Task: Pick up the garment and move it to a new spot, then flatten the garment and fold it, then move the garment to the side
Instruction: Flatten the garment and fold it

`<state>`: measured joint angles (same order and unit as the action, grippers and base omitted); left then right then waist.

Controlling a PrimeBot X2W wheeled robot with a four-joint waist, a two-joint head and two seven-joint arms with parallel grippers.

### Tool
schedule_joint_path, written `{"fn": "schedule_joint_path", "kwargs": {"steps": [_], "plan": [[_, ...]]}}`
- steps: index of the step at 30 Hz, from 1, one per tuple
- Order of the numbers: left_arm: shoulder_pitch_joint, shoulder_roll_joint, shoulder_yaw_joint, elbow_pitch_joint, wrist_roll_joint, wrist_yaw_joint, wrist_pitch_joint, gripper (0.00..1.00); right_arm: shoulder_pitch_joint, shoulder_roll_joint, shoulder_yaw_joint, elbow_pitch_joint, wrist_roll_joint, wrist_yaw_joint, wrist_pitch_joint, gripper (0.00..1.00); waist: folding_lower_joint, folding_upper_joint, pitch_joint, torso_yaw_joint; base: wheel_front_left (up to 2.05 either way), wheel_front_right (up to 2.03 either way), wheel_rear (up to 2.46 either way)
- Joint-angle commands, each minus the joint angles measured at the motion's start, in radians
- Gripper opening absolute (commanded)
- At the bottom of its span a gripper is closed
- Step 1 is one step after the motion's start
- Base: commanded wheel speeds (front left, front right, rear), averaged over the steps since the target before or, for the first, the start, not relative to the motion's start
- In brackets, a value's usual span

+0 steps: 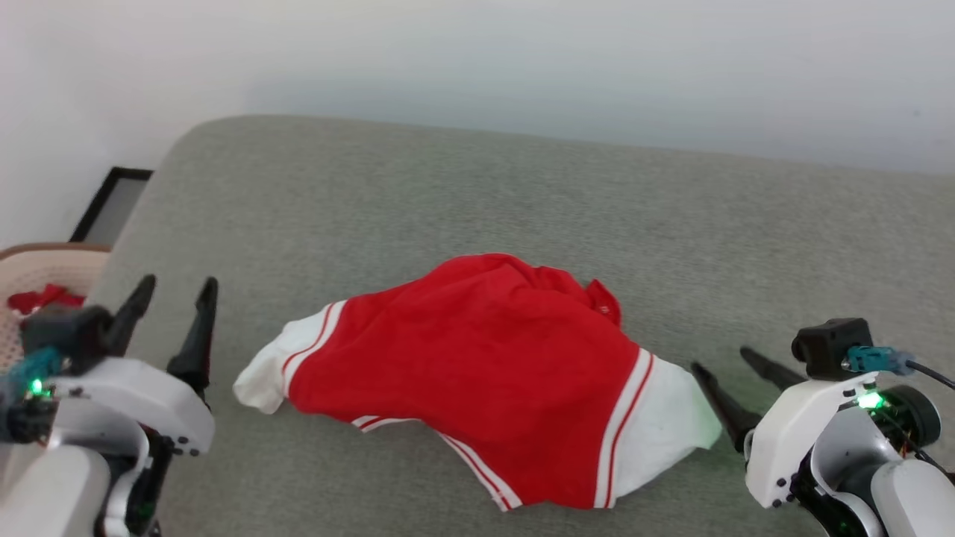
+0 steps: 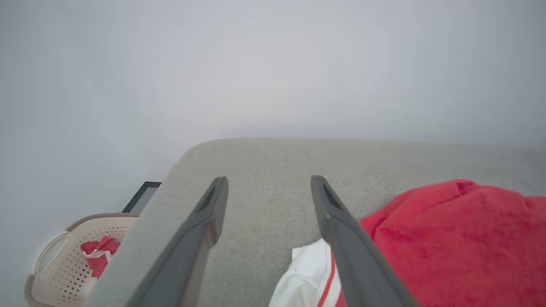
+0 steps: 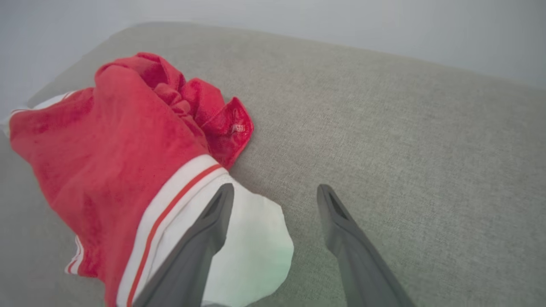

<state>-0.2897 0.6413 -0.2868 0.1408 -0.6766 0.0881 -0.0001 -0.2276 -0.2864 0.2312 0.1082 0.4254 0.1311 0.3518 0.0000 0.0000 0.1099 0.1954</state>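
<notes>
Head view: garment, red with white sleeves, rumpled mid-cushion. Left gripper to its left, fingers apart, holding nothing. Right gripper to its right, fingers apart, tips just beside a white sleeve. Basket off the cushion's left edge.
Left wrist view: fingers spread over bare cushion, garment at lower right.
Right wrist view: fingers spread, one in front of the white sleeve.

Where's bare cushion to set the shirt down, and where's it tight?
Bare cushion lies between the garment and the wall, widest at far right. Tight along the near edge, where left gripper and right gripper flank it.
</notes>
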Motion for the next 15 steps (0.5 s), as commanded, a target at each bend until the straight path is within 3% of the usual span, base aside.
{"fn": "schedule_joint_path", "kwargs": {"steps": [1,7,11,15], "plan": [[0.019,-0.022,0.011,0.002,0.007,0.011,-0.057,1.0,0.017,-0.007,-0.003,-0.009,0.016,-0.001,0.045,1.0,0.0,0.0,-0.007,0.03,0.0,0.0,0.0],[0.064,-0.089,0.053,0.026,0.025,0.032,-0.232,1.0,0.046,0.001,-0.029,-0.037,0.035,-0.001,0.245,1.0,0.0,0.0,0.001,0.053,0.0,0.0,0.0],[0.092,-0.149,0.106,0.032,0.059,0.034,-0.264,1.0,0.066,0.014,-0.05,-0.043,0.004,-0.001,0.357,1.0,0.0,0.0,0.015,0.073,0.0,0.0,0.0],[0.122,-0.215,0.196,-0.012,0.133,0.015,-0.265,1.0,0.059,0.029,-0.049,-0.01,-0.038,-0.001,0.396,1.0,0.0,0.0,0.027,0.085,0.0,0.0,0.0]]}}
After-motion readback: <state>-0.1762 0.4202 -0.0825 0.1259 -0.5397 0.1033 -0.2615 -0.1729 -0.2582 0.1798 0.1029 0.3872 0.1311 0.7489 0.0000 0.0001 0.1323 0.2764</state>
